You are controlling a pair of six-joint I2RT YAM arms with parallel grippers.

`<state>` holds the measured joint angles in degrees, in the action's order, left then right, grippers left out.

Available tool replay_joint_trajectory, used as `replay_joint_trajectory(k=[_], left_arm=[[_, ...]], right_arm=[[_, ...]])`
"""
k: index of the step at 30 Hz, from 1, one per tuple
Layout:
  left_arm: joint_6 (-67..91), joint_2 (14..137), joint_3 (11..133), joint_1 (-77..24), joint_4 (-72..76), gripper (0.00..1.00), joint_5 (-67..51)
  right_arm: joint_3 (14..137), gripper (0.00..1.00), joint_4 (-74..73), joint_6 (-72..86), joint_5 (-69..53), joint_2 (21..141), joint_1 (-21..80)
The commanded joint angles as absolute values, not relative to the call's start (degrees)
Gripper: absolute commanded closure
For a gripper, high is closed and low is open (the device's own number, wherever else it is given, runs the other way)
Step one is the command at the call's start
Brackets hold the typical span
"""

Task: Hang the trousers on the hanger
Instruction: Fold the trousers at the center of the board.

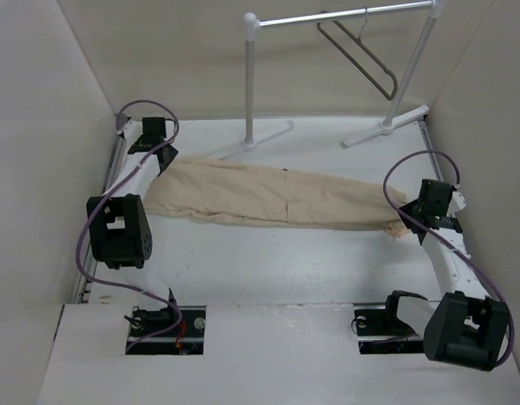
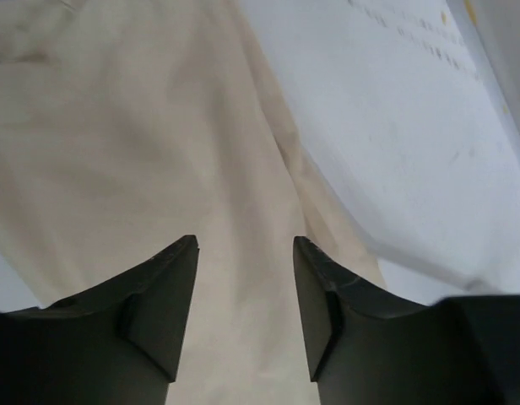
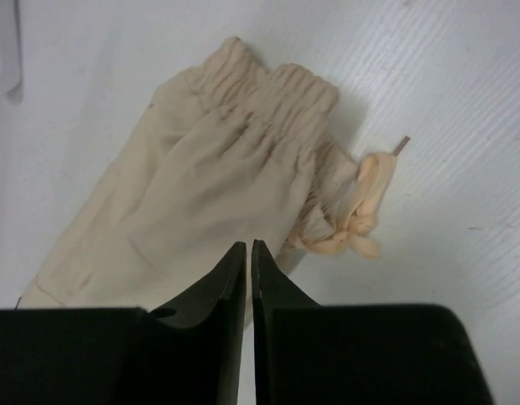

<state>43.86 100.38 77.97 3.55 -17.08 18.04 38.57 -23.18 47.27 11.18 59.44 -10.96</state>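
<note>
The beige trousers lie flat across the table, running left to right. My left gripper hangs over their left end. In the left wrist view its jaws stand open above the cloth, with nothing between them. My right gripper is at the right end. In the right wrist view its jaws are closed to a thin slit at the edge of the gathered waist, holding nothing. The dark hanger hangs tilted on the rail at the back right.
The white garment rail stands at the back, its upright and feet on the table's far side. A knotted drawstring trails from the waist. Side walls close in to left and right.
</note>
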Motion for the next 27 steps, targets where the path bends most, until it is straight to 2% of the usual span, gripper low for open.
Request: replay_joint_trajectory(k=[1,4,5,6,8,14,23,25,27], left_arm=[[43.50,101.95,76.20,-2.23,-15.65,0.57,16.35],[43.77,103.01,75.59,-4.52,-15.38,0.57,16.44],[44.03,103.09,75.24,-5.05,-15.29,0.57,16.26],[44.21,103.10,74.89,-5.57,-15.21,0.57,15.91],[44.47,102.22,73.83,-7.41,-15.21,0.57,15.65],[45.52,98.18,70.14,-13.22,-15.29,0.57,15.64],[47.11,93.52,65.92,-14.37,-15.55,0.56,15.12],[47.11,92.82,65.57,-14.19,-15.64,0.56,15.12],[47.11,91.94,65.04,-13.67,-15.64,0.56,15.12]], right_arm=[[37.44,0.82,-21.27,47.55,8.71,61.43,-14.54],[37.26,0.44,-18.99,47.37,8.09,61.17,-16.39],[37.35,0.34,-18.46,47.29,7.48,61.26,-16.57],[37.53,0.27,-18.02,47.46,6.95,62.04,-16.66],[37.79,0.20,-17.76,47.90,6.94,64.32,-16.83],[37.70,0.21,-16.78,52.02,5.63,70.65,-16.57],[39.63,0.23,-12.39,58.79,5.27,83.56,-16.57],[40.08,0.28,-11.69,59.32,5.36,86.30,-16.57],[39.99,0.39,-10.20,59.68,5.45,88.67,-16.57]])
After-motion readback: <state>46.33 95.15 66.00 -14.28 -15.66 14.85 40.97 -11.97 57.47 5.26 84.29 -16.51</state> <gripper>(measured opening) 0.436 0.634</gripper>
